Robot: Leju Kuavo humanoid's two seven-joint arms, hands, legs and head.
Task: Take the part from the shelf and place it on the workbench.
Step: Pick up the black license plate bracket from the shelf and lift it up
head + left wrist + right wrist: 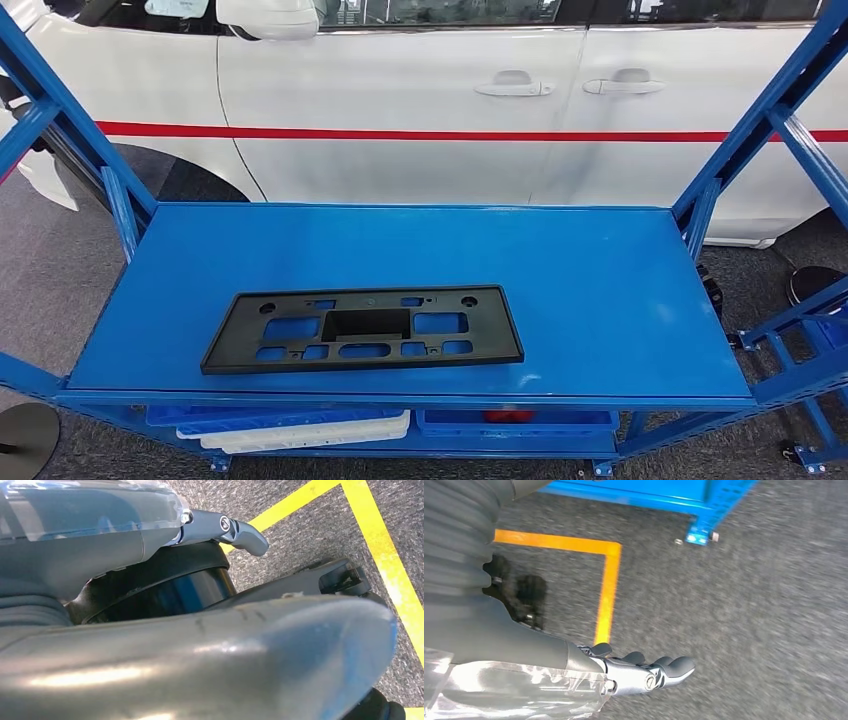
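The right hand point(644, 672) is seen empty, fingers loosely extended over grey carpet; the left hand's point(235, 530) state cannot be told. The flat black plastic perforated part point(363, 329) lies at lower centre on the blue metal shelf point(600, 300).

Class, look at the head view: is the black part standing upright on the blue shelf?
No, the black part lies flat on the blue shelf.
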